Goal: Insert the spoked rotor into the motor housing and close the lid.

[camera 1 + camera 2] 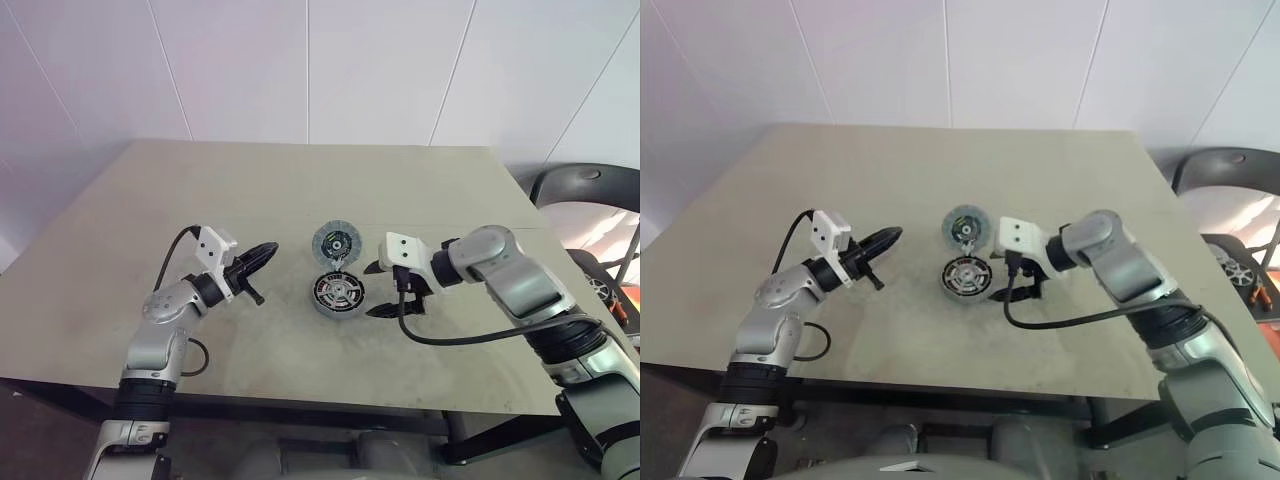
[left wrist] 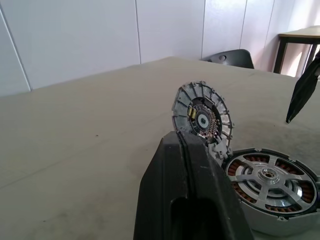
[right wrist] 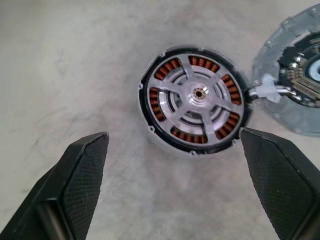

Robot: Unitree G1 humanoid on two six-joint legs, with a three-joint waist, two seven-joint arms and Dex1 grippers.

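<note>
Rotor [image 3: 196,97] seated in motor housing [image 3: 150,131]; hinged lid [image 2: 202,116] stands upright, light, rigid, probably fragile: push its rim. Right claw [image 3: 172,175] released; left claw [image 1: 262,254] clenched, empty.

You're looking at a robotics test room or lab: a plain grey-beige table [image 1: 200,200] stands against bare white wall panels [image 1: 300,70], with a black chair [image 1: 585,185] pushed in at its right side. On the table lies a dismantled electric motor [image 1: 338,294], its copper windings exposed.
</note>
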